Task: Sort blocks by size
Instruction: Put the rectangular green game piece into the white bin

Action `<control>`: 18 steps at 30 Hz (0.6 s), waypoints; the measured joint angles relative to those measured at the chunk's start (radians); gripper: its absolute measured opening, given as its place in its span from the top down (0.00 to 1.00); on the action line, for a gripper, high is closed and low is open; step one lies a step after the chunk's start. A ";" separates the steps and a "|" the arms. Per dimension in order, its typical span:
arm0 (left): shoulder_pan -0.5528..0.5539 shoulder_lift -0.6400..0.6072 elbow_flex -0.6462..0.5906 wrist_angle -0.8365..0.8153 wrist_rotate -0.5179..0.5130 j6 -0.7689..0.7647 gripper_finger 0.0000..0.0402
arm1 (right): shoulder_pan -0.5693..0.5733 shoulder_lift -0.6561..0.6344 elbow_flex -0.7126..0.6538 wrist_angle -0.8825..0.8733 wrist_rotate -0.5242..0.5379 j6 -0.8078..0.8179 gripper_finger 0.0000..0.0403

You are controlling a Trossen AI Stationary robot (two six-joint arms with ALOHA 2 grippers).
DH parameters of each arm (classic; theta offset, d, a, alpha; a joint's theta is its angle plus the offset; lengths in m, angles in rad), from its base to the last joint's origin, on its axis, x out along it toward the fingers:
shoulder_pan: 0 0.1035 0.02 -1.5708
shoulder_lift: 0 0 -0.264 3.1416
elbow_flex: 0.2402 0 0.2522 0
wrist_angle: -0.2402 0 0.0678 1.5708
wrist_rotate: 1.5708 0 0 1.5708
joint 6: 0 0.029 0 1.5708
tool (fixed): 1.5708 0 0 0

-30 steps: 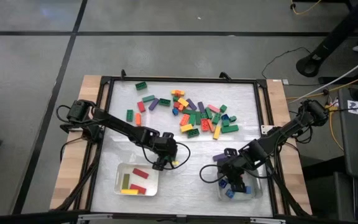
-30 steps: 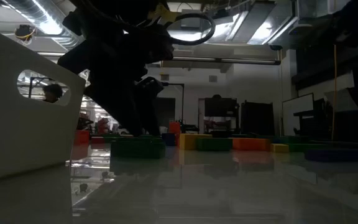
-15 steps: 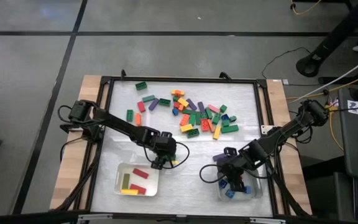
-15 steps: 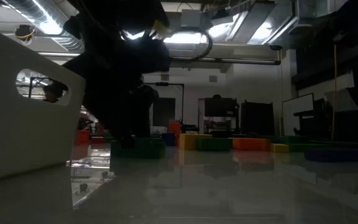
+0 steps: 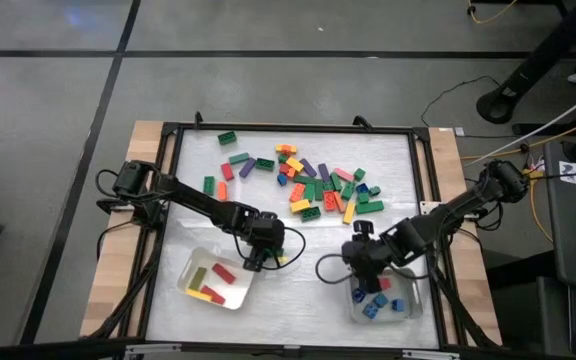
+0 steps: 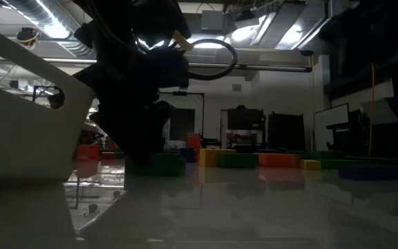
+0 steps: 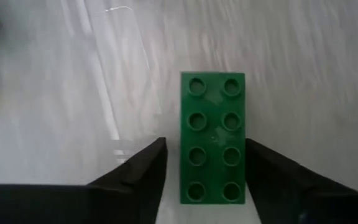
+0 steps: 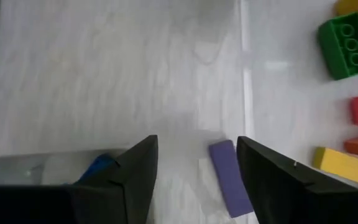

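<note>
The blocks lie in a mixed pile [image 5: 318,185] on the white table's far half. A green two-by-four block [image 7: 213,137] lies flat, studs up, between the open fingers of my left gripper [image 7: 205,168], which stands by the left tray's far right corner [image 5: 256,258]. My right gripper [image 5: 356,262] hangs open above the table beside the right tray. Below its fingers [image 8: 197,162] a purple block [image 8: 230,177] lies on the table. My left gripper has one finger [image 7: 260,174] right at the green block's long side [image 7: 241,155]; whether it touches, I cannot tell. The other finger stands a narrow gap off the opposite side. The fingers slant down from above, across the block, which lies flat on the table.
The left tray [image 5: 194,268] holds red and yellow long blocks and sits askew. The right tray [image 5: 413,305] holds blue short blocks. A black frame [image 5: 288,128] borders the table. Loose green and red blocks [image 5: 218,185] lie at the far left.
My right gripper has gone from above the right tray toward the table's left and far side, and has turned. The left tray has turned about on the table and shows tipped in the low view, with my left gripper at its corner.
</note>
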 joint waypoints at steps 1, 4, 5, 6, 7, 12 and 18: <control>0.000 0.000 0.000 -0.002 0.002 0.000 0.58 | -0.013 0.000 0.000 0.000 -0.006 0.000 0.46; -0.001 0.000 0.000 -0.001 0.002 -0.002 0.64 | -0.043 0.000 0.000 0.000 -0.029 0.000 0.46; -0.001 0.000 0.000 -0.001 0.002 -0.002 0.66 | -0.051 0.000 0.000 0.000 -0.033 0.000 0.46; -0.001 0.000 0.000 -0.001 0.002 -0.002 0.67 | -0.058 0.000 0.000 0.000 -0.039 0.000 0.46; -0.001 0.000 0.000 -0.001 0.003 -0.002 0.68 | -0.064 0.000 0.000 0.000 -0.047 0.000 0.46; -0.001 -0.004 -0.001 0.003 0.004 -0.016 0.68 | -0.073 0.000 0.000 0.000 -0.046 -0.058 0.46; -0.002 -0.038 0.018 0.004 -0.001 -0.037 0.66 | -0.072 0.000 0.000 -0.001 0.044 -0.145 0.46</control>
